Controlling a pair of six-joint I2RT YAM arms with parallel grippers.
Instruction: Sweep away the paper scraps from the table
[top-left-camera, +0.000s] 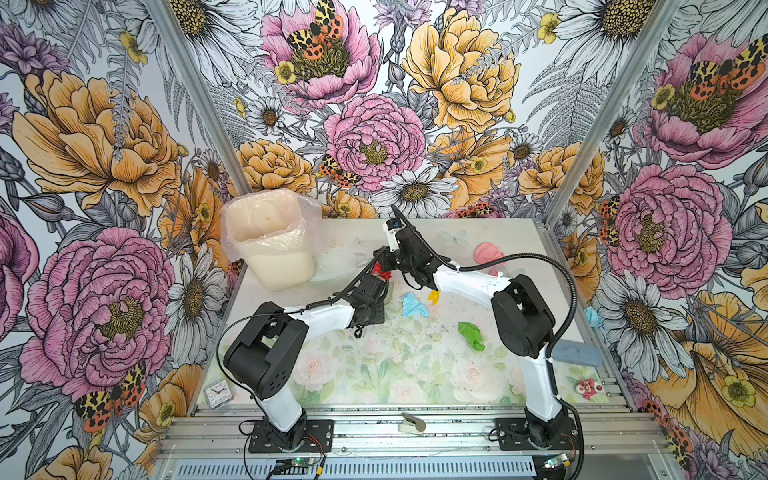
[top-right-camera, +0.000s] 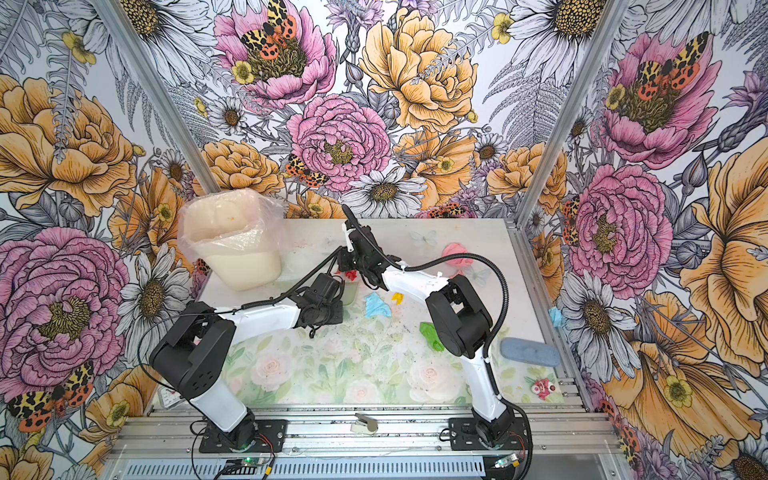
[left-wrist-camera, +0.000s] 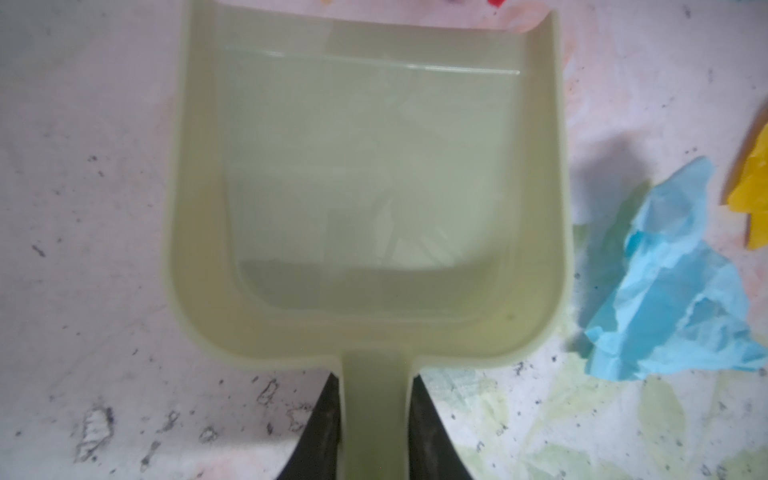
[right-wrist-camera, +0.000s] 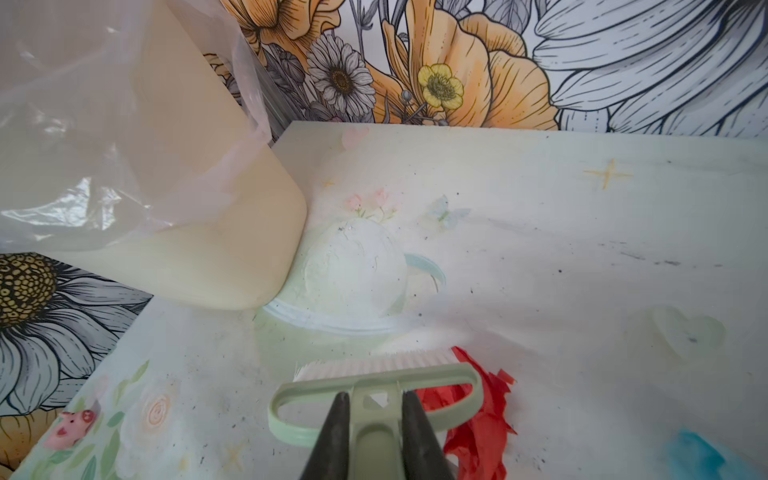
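Observation:
The pale green dustpan (left-wrist-camera: 374, 174) lies flat on the table (top-left-camera: 374, 374), empty, with my left gripper (left-wrist-camera: 376, 384) shut on its handle. Over at the dustpan's open end, my right gripper (right-wrist-camera: 372, 401) is shut on the pale green brush (right-wrist-camera: 374, 380). Its white bristles (right-wrist-camera: 374, 362) are held above the table beside a red paper scrap (right-wrist-camera: 478, 424). A light blue scrap (left-wrist-camera: 673, 282) and a yellow one (left-wrist-camera: 752, 187) lie beside the pan. In both top views a green scrap (top-left-camera: 471, 336) and a pink one (top-left-camera: 488, 254) lie farther right.
A cream bin (top-left-camera: 270, 245) lined with a clear bag stands at the back left, close to the brush. A blue oblong pad (top-left-camera: 577, 353) and a small pink figure (top-left-camera: 587, 388) sit near the right edge. A small clock (top-left-camera: 218, 392) lies front left.

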